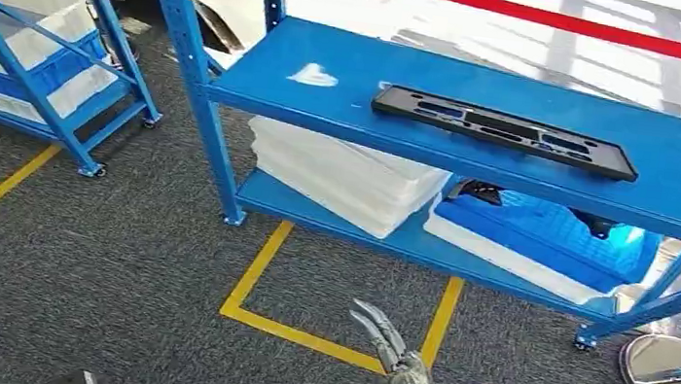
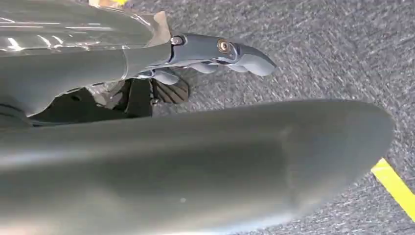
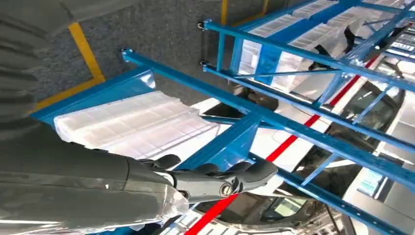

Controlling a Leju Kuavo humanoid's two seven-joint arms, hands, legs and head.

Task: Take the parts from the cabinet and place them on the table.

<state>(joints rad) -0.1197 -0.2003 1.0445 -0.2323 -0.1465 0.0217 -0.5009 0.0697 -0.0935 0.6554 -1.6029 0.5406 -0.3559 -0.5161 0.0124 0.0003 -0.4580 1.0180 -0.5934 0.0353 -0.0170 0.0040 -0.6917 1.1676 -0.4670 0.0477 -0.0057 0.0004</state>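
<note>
We see the black part flat on the blue cabinet top shelf | white trays on its lower shelf | right hand before the cabinet, fingers apart, empty | left hand over carpet, fingers loosely extended, empty

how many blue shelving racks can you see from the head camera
2. One blue rack stands ahead, with a black part on its upper shelf and white trays below; a second rack stands to the left, cut off by the frame. Others may lie outside it.
</note>
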